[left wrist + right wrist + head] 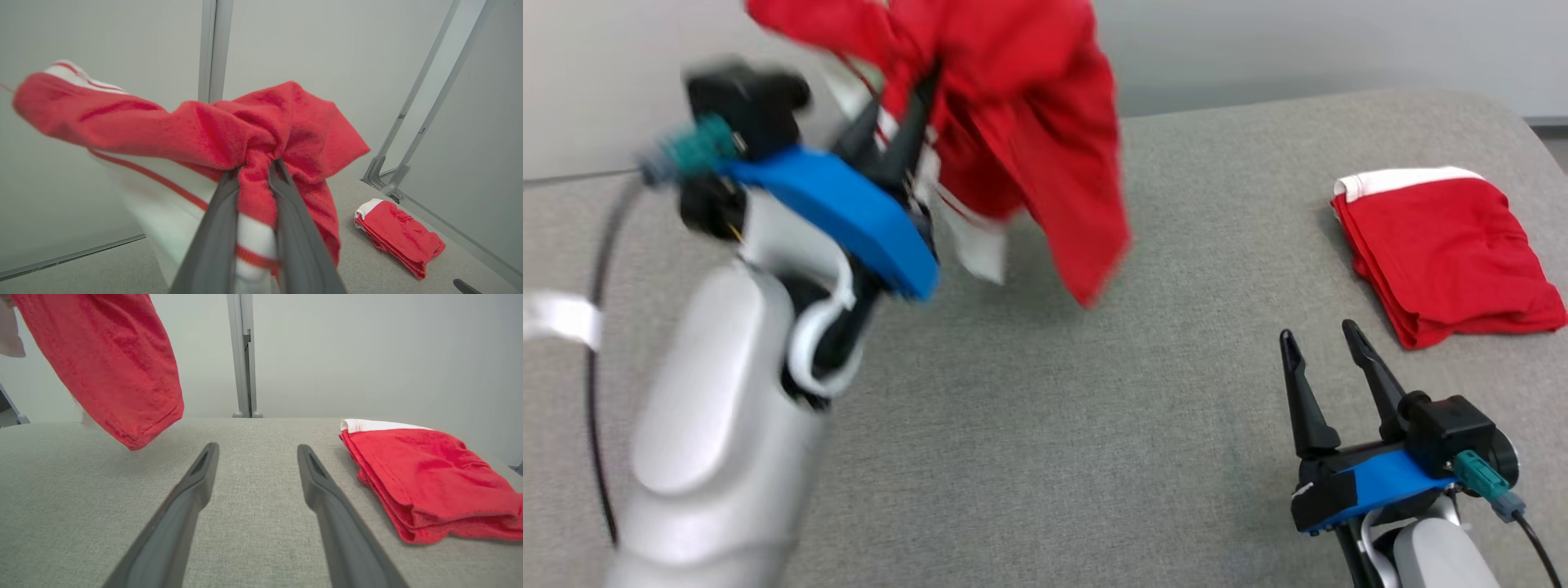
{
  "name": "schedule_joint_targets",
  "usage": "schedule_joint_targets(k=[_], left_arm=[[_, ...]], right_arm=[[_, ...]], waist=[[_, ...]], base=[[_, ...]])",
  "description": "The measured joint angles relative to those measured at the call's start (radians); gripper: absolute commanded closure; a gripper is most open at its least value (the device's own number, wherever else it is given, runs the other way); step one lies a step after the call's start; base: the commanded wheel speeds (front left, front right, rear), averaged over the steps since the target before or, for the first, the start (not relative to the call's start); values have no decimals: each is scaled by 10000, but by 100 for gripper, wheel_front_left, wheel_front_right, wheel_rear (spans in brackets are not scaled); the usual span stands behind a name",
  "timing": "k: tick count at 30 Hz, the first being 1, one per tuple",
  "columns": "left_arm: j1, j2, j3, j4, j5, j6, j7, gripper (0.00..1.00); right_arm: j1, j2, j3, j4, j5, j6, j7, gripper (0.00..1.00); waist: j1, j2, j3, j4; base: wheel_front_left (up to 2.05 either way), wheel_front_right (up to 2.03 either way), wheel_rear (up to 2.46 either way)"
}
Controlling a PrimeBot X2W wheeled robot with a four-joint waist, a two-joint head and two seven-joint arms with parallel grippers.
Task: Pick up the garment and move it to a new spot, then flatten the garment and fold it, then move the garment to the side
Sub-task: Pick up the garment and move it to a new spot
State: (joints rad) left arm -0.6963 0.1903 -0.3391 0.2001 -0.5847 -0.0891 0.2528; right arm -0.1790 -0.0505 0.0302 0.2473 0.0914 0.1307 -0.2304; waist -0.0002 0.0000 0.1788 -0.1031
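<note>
So your left gripper [907, 90] is clamped onto the red garment [1013, 98], pinching a bunched wad of cloth between its two fingers (the left wrist view shows it best: red fabric squeezed right in the gap, with a knot of folds puffing out past the tips). The garment is up in the air, off the grey table [1054, 425], over the far left-middle part of it in the head view. It hangs down to the right of the gripper in a loose flap. From the right wrist view the lowest corner looks clear of the table. It's mostly red, with white parts that have thin red stripes. The arm and cloth are a bit blurry in the head view, so don't ask me for finer detail on the folds.

Your right gripper [1319, 331] sits low at the near right with its fingers spread wide and nothing between them, just bare table. I can't tell whether it's touching the surface or floating just above it.

Just beyond it and off to its right, a folded red piece [1445, 253] lies flat on the table near the right edge, with a white band along its far side. It's well apart from the hanging garment.

Behind the table you've got a pale wall [367, 355] with a grey metal post [243, 355].
</note>
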Motion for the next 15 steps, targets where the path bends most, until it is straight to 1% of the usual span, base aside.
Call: schedule_joint_targets(k=[3,5,8,10,15], left_arm=[[1104,-320,-82,349,-134,215,-479,100],[1701,-316,-282,784,130,307,-895,100],[2516,-462,-412,1616,155,393,-1348,100],[2742,-360,-541,2080,456,495,-1684,100],[2815,-426,-514,2765,479,533,-2265,100]], right_arm=[[-41,6,136,196,90,0,-84,0],[-92,6,234,274,127,0,-109,0],[-215,6,268,376,171,0,-182,0],[-234,6,293,470,171,0,-190,0],[-329,6,314,702,169,0,-267,0]], waist=[[2,0,216,-173],[2,0,334,-290],[2,0,471,-385],[1,0,548,-410],[2,0,614,-341]], base=[[0,0,0],[0,0,0],[0,0,0],[0,0,0],[0,0,0]])
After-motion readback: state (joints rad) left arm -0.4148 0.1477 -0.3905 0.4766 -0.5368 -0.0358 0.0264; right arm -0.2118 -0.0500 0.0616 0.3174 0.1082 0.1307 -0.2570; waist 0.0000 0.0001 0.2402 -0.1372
